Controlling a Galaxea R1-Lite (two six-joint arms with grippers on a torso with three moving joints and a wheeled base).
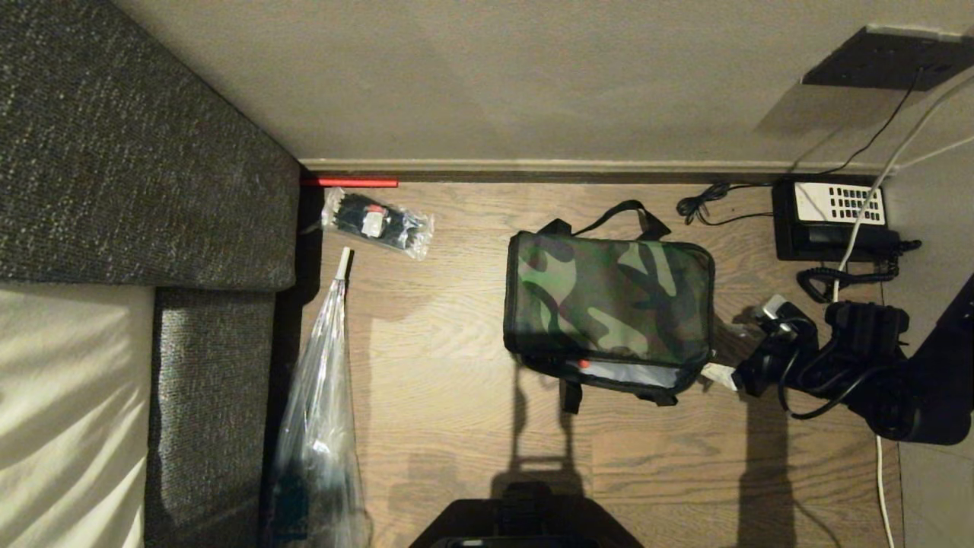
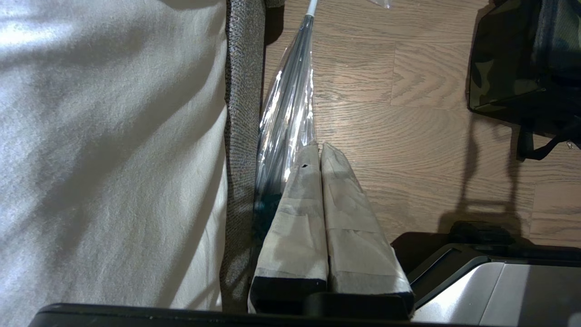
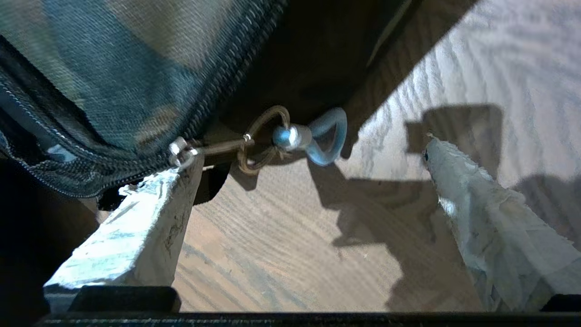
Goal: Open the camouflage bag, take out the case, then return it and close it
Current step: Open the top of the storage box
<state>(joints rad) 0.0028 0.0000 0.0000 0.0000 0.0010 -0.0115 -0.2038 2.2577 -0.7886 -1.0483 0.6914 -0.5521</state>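
Right hand (image 1: 723, 374) sits low at the near right corner of the boxy camouflage fabric bag (image 1: 609, 301), its black arm reaching in from the right over the wooden floor (image 1: 456, 426). Its 2 taped fingers (image 3: 136, 227) are spread wide and grip nothing. In the right wrist view, one finger tip lies against the bag's zipper edge, just beside the metal zipper slider (image 3: 181, 152). The looped cord pull with a blue tab (image 3: 313, 136) hangs off the slider between the 2 fingers, and the other finger stands well apart over bare floor.

Left hand (image 2: 321, 150) hangs beside the grey upholstered bed frame (image 2: 243, 91), pointing down at the floor, its 2 taped fingers pressed together and holding nothing. A folded clear plastic umbrella (image 2: 288, 113) lies on the floor along the frame, just beside the fingers.

The bag stands on the floor near the wall with its camouflage lid down. Along the near edge, a strip of pale interior and a small red spot show under the lid. The bag's contents are hidden. A black desk telephone with white keypad (image 1: 833, 217) rests on the floor to the bag's right.
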